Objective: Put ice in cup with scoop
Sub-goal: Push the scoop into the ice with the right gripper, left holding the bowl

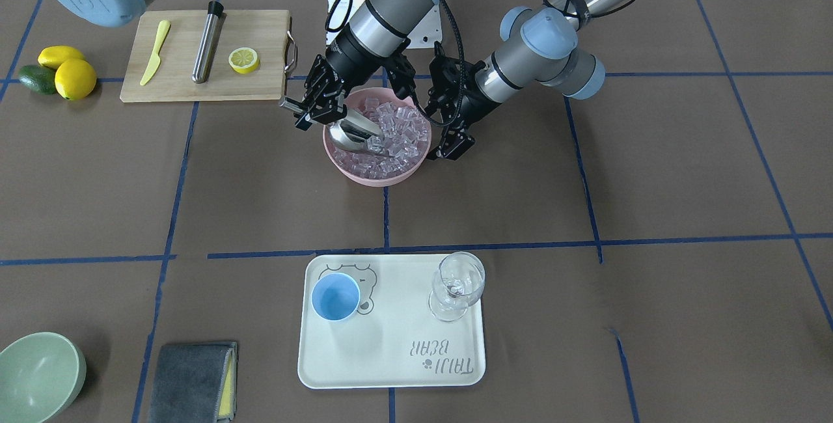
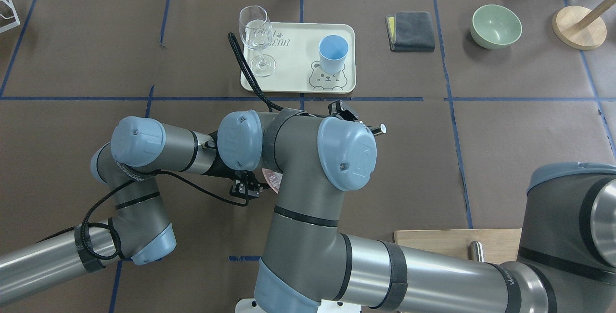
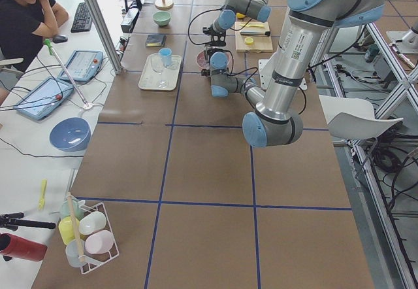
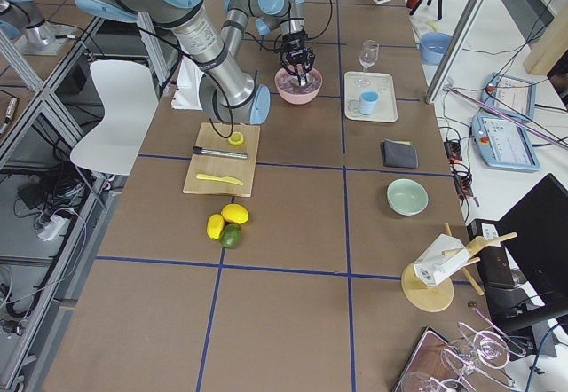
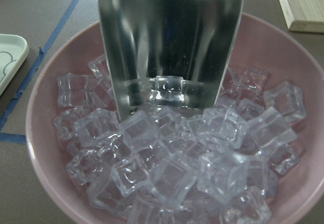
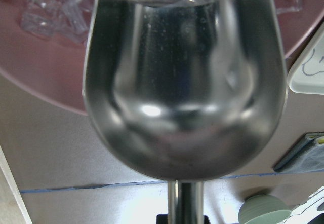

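Right gripper [image 1: 317, 103] pressed together on the thin handle of the scoop [image 1: 355, 136], handle end poking out past the fingers. The scoop's trough lies low in the pink bowl [image 1: 374, 176], open side up among the ice [image 1: 397, 130]. In the left wrist view the front lip of the scoop [image 5: 169, 46] rests on the heap, with one cube sitting right at the lip. Cubes are piled loosely and fill most of the bowl. Left gripper [image 1: 451, 140] hangs just beside the bowl's rim on the side opposite the right gripper. Its jaws are spread wide; cannot tell whether it touches the rim. The cup [image 1: 335, 297] stands upright on the white tray [image 1: 390, 358], over the bear print and well apart from the bowl. A wine glass [image 1: 459, 283] stands at the tray's other side.
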